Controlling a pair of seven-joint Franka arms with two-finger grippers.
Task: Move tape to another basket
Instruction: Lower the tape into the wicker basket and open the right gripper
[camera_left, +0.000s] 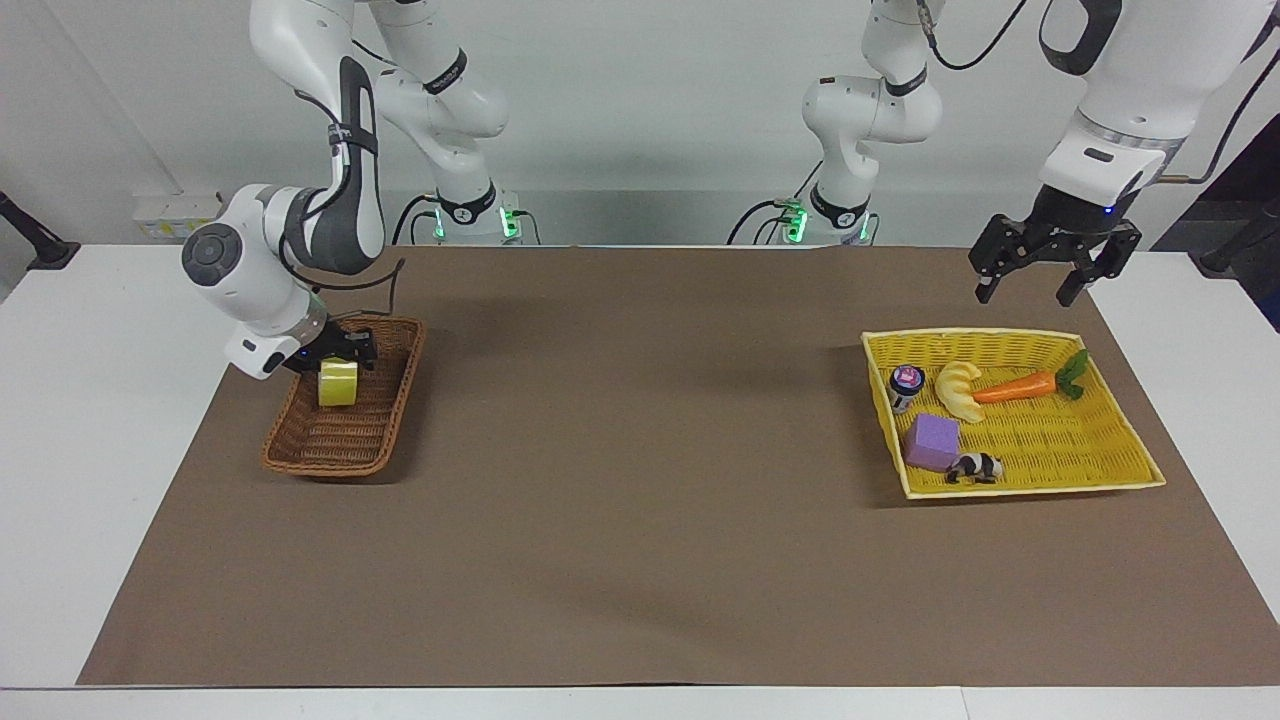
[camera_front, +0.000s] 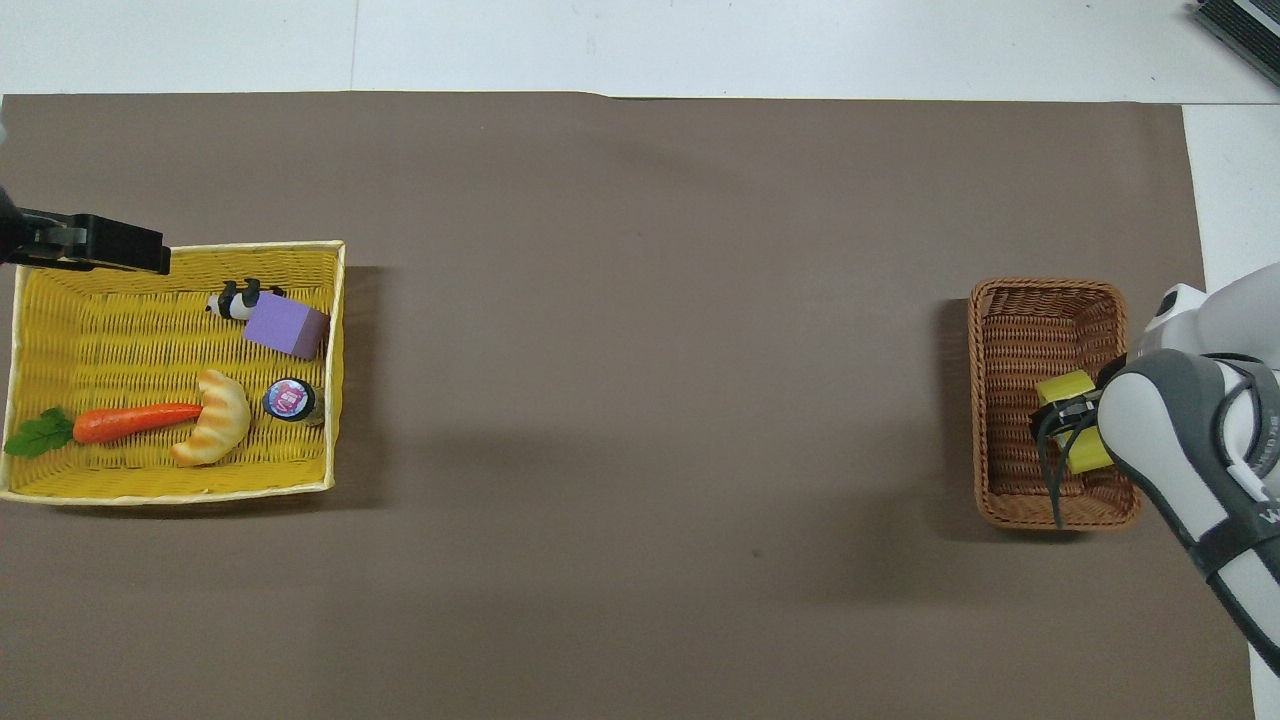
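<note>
Yellow tape (camera_left: 338, 384): I see the translucent roll low inside the brown wicker basket (camera_left: 385, 420), in the half nearer the robots, at the right arm's end of the desk (camera_left: 640, 560).
Right end effector (camera_left: 336, 352): it sits directly on top of the roll, down inside the basket. I cannot tell whether its fingers grip the roll or have let go, and I cannot tell whether the roll rests on the weave.
Left end effector (camera_left: 1034, 280): fingers spread wide, empty, hanging over the edge of the yellow tray-basket (camera_left: 1130, 455) farthest from the robots; this arm waits.
Tray contents: carrot (camera_left: 1015, 387), croissant (camera_left: 958, 390), small jar (camera_left: 906, 384), purple block (camera_left: 932, 441) and a black-and-white toy animal (camera_left: 975, 467) all lie in the tray.
Handling: I judge the roll light and stiff, its core keeping it round under a pinch. The film face looks smooth, likely slippery.
Where to hold: I would pinch across the roll's width, flat faces between the fingers, or one finger through the core.
Risk: set on its curved edge it may roll, though the basket's sloping sides should contain it.
</note>
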